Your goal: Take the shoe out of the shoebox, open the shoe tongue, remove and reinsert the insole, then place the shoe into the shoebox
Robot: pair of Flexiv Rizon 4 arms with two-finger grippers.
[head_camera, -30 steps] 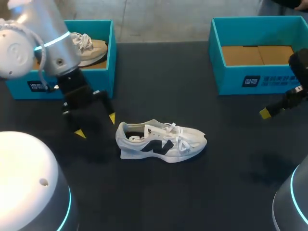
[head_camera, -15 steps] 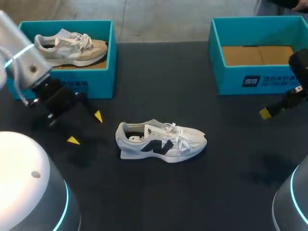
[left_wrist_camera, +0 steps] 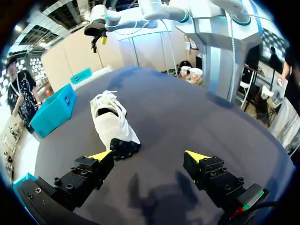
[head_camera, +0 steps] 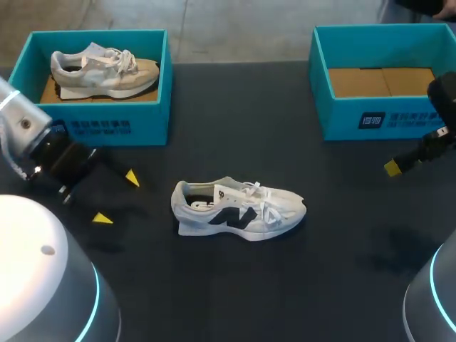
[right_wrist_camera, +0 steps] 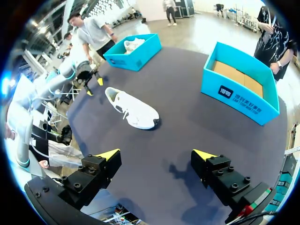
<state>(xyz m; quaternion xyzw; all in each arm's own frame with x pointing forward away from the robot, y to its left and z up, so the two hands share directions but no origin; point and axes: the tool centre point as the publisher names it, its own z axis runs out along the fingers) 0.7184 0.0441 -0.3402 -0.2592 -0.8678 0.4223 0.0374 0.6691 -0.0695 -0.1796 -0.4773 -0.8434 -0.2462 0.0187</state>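
Note:
A white shoe (head_camera: pixel 239 209) with a dark side mark lies on its sole in the middle of the black table, toe to the right, laces tied. My left gripper (head_camera: pixel 117 198) hovers open and empty to the left of its heel. From the left wrist the shoe (left_wrist_camera: pixel 111 126) lies heel-first ahead of the left gripper (left_wrist_camera: pixel 149 155), not between its fingers. My right gripper (head_camera: pixel 396 167) hangs near the table's right edge, in front of the empty teal shoebox (head_camera: pixel 322 78). The right gripper (right_wrist_camera: pixel 157 154) is open and empty, high above the table, with the shoe (right_wrist_camera: pixel 132 108) far ahead.
A second teal shoebox (head_camera: pixel 149 121) at the back left holds a beige shoe (head_camera: pixel 103 71). The right wrist view takes in both the empty box (right_wrist_camera: pixel 234 96) and the filled box (right_wrist_camera: pixel 133 58).
My left arm has drawn back to the left, from in front of the back-left box to the table's left side, its gripper still open. The shoe and right arm have not moved.

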